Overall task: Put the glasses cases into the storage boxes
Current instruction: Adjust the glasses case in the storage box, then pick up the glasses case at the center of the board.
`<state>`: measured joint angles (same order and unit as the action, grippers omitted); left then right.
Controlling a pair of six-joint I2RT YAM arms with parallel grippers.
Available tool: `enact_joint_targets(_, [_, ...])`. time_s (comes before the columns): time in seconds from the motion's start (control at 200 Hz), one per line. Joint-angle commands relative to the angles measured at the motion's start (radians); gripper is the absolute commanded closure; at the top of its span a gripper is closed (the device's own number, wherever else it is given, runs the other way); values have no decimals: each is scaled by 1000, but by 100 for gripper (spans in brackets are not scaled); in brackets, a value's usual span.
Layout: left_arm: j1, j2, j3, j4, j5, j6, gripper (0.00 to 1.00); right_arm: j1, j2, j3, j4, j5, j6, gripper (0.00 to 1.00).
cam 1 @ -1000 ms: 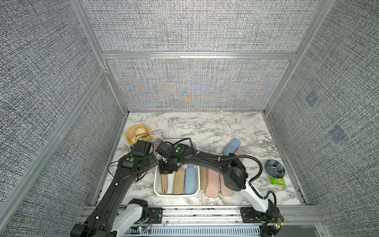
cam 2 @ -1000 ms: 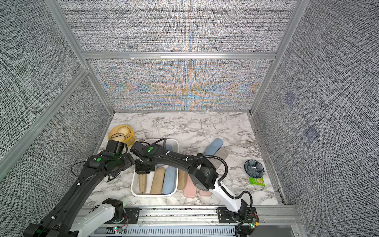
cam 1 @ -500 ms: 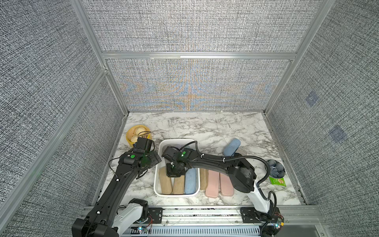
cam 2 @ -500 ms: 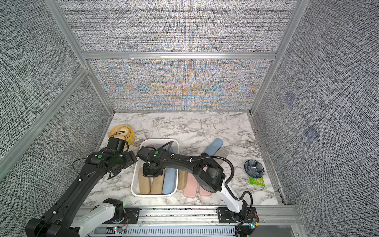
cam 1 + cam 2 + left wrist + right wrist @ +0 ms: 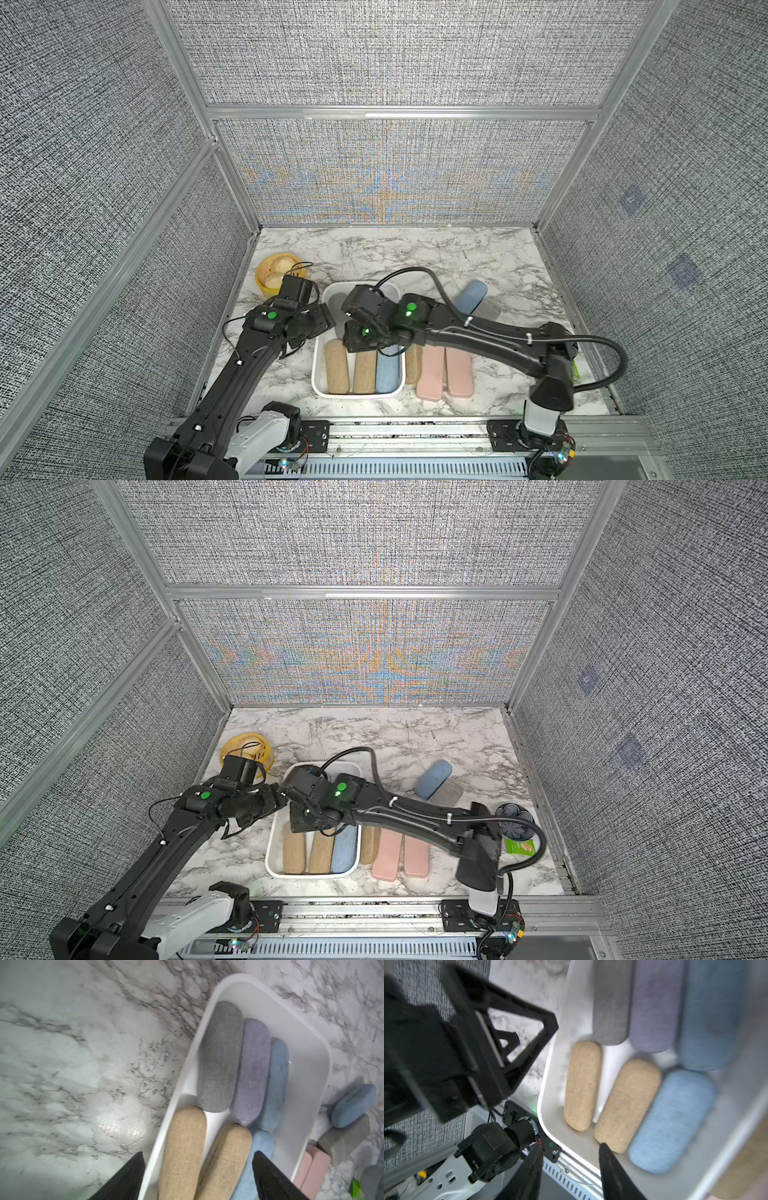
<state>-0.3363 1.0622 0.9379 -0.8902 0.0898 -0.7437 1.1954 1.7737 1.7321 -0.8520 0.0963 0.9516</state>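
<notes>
Cases [image 5: 220,1055] lie six to the tray [image 5: 357,395]: two tan, two blue, a grey and a lilac. Outside it on the tabletop [image 5: 415,257] lie a tan one [image 5: 412,365] against the wall, two pink cases [image 5: 444,370] and, well apart, a blue case [image 5: 469,295] touching a grey block [image 5: 451,792]. Left tool [image 5: 198,1153] and right tool [image 5: 570,1145] both gape empty over the tray, close together. I judge they could collide, or the left could snag the wall it straddles. No writing is legible.
</notes>
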Motion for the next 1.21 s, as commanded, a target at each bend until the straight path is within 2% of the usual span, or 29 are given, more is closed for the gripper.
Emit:
enact_joint_targets(0.0, [-87, 56, 54, 94, 55, -12, 14, -7, -93, -58, -278, 301, 91, 42])
enact_joint_targets(0.055, [-142, 105, 85, 130, 64, -25, 12, -17, -142, -99, -355, 347, 125, 38])
enact_joint_targets(0.23, [-287, 300, 205, 205, 107, -58, 13, -88, -264, -227, -541, 396, 240, 36])
enact_joint_targets(0.405, [-399, 473, 352, 201, 97, -44, 14, -230, -360, -367, -567, 347, 216, 34])
enact_joint_targets(0.51, [-430, 568, 451, 158, 91, -17, 15, -335, -417, -454, -518, 310, 174, 27])
enact_joint_targets(0.58, [-439, 598, 478, 156, 88, -12, 16, -419, -445, -507, -448, 267, 116, 16])
enact_joint_targets(0.71, [-440, 584, 485, 144, 50, 12, 17, -577, -431, -594, -287, 183, -1, 1])
enact_joint_targets(0.795, [-439, 554, 489, 109, -8, 36, 16, -646, -359, -612, -215, 155, -65, 1])
enact_joint_targets(0.955, [-414, 509, 495, -4, -120, 60, 14, -712, -248, -617, -99, 131, -143, 1])
enact_joint_targets(1.201, [-308, 334, 320, 18, -115, 72, 13, -772, -108, -617, -15, 124, -159, 1])
